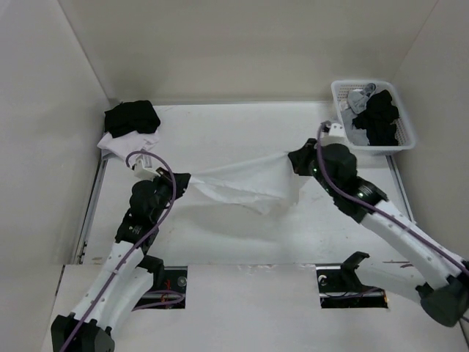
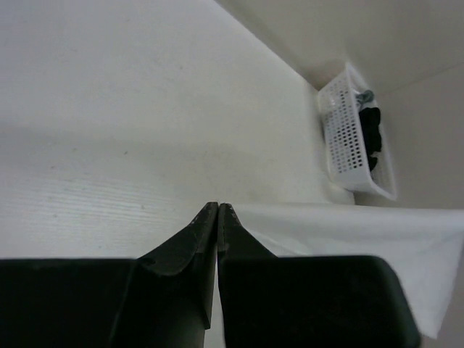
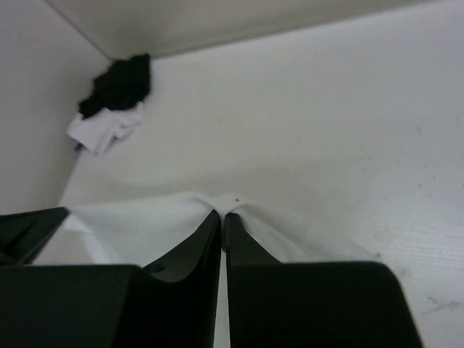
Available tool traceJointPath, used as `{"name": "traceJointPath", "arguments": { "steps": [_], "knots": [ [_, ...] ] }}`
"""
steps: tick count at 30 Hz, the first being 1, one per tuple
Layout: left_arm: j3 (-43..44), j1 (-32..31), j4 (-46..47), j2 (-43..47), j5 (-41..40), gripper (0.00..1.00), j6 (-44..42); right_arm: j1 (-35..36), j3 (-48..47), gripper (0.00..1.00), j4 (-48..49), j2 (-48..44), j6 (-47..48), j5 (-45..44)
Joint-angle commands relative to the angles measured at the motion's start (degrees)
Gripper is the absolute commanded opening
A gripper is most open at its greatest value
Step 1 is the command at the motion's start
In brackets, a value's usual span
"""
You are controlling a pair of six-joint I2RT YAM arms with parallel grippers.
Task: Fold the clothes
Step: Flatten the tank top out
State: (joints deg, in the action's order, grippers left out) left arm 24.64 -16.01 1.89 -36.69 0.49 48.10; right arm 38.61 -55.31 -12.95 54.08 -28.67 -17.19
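The clothes (image 1: 245, 183), a thin white top, hang stretched in the air between my two grippers over the middle of the table, sagging toward the front. My left gripper (image 1: 187, 182) pinches the left end. In the left wrist view its jaws (image 2: 218, 206) are shut, and the white fabric (image 2: 348, 232) runs off to the right from the tip. My right gripper (image 1: 297, 158) holds the right end. In the right wrist view its jaws (image 3: 222, 212) are shut on a puckered fold of the fabric (image 3: 145, 225), which spreads to both sides.
A white perforated basket (image 1: 338, 95) with dark garments stands at the back right, close behind the right arm. Folded black and white garments (image 1: 130, 125) are stacked in the back left corner. White walls enclose the table on three sides.
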Motion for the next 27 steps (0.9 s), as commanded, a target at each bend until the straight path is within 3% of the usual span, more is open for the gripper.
{"name": "traceJointPath", "arguments": {
  "steps": [1, 4, 6, 8, 11, 13, 16, 18, 21, 23, 27],
  "knots": [
    [-4.1, 1.5, -0.8, -0.8, 0.2, 0.02, 0.2, -5.9, 5.1, 0.1, 2.6, 11.2, -3.8, 8.1],
    [-7.0, 0.9, 1.7, -3.0, -0.3, 0.02, 0.5, -10.0, 5.5, 0.12, 11.4, 23.8, -4.6, 11.3],
    [-8.6, 0.5, 3.9, -5.0, -0.2, 0.02, 1.1, -13.0, 2.6, 0.26, 16.9, 32.8, -5.0, 12.6],
    [-9.1, 0.4, 4.6, -6.2, -0.3, 0.02, 1.4, -13.5, 0.9, 0.39, 17.3, 34.6, -5.7, 11.7],
    [-9.3, 1.0, 5.1, -7.3, -0.3, 0.03, 1.3, -11.1, 4.6, 0.54, 19.4, 29.3, -6.2, 7.9],
    [-9.4, 1.3, 5.8, -7.9, -0.3, 0.03, 1.3, -9.0, 8.3, 0.54, 19.1, 25.7, -6.8, 6.0],
    [-9.6, 1.7, 8.1, -10.3, 0.2, 0.03, 1.5, -4.5, 16.7, 0.23, 18.3, 20.7, -11.0, 5.7],
    [-9.8, 1.6, 9.8, -12.3, 0.6, 0.04, 1.6, -2.8, 19.1, 0.13, 16.8, 20.1, -13.1, 5.9],
    [-9.9, 1.5, 10.7, -12.8, 0.9, 0.04, 1.9, -2.4, 20.1, 0.21, 16.8, 20.2, -14.0, 6.3],
    [-10.0, 1.1, 10.8, -12.4, 0.9, 0.04, 2.0, -1.1, 19.7, 0.37, 17.2, 21.8, -14.0, 7.7],
    [-10.2, 1.0, 10.7, -11.9, 0.9, 0.04, 2.0, -0.8, 19.0, 0.38, 16.7, 25.1, -14.0, 7.8]
  ]
}}
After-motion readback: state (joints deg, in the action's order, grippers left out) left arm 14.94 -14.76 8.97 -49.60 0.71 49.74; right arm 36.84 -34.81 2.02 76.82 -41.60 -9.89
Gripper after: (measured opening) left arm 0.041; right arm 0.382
